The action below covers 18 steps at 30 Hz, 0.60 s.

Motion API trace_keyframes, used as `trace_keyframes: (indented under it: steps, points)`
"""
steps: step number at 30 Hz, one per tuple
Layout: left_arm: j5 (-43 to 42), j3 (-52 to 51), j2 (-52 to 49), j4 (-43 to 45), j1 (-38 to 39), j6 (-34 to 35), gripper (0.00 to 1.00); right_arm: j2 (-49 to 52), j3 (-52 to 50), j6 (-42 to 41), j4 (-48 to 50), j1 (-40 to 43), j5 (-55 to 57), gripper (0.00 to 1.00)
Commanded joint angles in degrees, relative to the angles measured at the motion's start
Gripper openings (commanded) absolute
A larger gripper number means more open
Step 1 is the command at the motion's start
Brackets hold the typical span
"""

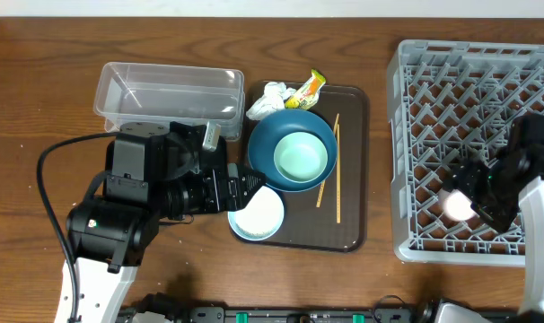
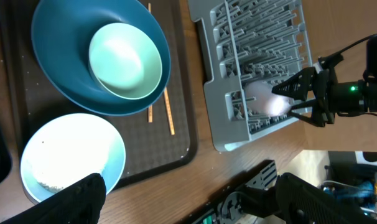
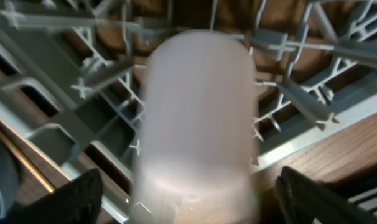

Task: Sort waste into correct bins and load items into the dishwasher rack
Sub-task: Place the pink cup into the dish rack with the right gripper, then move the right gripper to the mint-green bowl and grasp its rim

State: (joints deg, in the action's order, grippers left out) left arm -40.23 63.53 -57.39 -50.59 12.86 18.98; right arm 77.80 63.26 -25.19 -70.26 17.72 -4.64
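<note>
1. Cup: pink, blurred, filling the right wrist view. It is among the pegs of the rack, with its long axis running up the picture.
2. Right pincer: jaws wide, one either side of the cup, with a gap showing on both sides (gripping nothing, as far as the blur allows). Judgement: the cup looks delivered. The way out is straight back, not sideways into the pegs.
3. Cup's place: near the rack's tray-side wall, toward the robot's end.
4. Left pincer: jaws spread wide and empty, hanging over the near rim of the tray.
5. White bowl: just ahead of the left pincer and toward its left finger, with rice in the bottom. The left arm is much the nearer one, so this is probably the next pick.
6. Blue bowl: beyond the white one, touching it or nearly so, with the mint bowl nested inside.
7. Chopsticks: lying beside the blue bowl, on the rack side, lengthwise on the tray.
8. Tissue and wrapper: at the tray's far edge.
9. Clear tub: on the table, just left of the tray.
</note>
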Motion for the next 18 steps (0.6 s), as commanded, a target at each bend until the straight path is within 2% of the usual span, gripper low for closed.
trace_keyframes:
  steps: [1, 5, 10, 14, 18]
  points:
    - [0.9, 1.0, 0.1, 0.0, 0.0, -1.4, 0.90, 1.4, 0.5, 0.0, -0.3, 0.2, -1.9, 0.92]
    - [0.9, 1.0, 0.1, -0.4, 0.0, -1.7, 0.90, 0.1, 0.9, 2.2, 0.7, 0.1, -5.9, 0.92]
    - [2.0, 1.0, 0.1, -0.4, 0.0, -3.5, 0.90, -5.7, 0.9, 11.3, 6.4, -3.9, -20.7, 0.82]
    - [5.4, 1.0, 0.1, -0.6, 0.0, -3.5, 0.90, -11.0, 0.9, 12.2, 11.1, -13.3, -22.6, 0.79]
    - [12.0, 1.1, 0.6, -2.4, -0.1, -2.1, 0.90, -12.4, 0.8, 10.4, 17.0, -27.3, -18.1, 0.76]
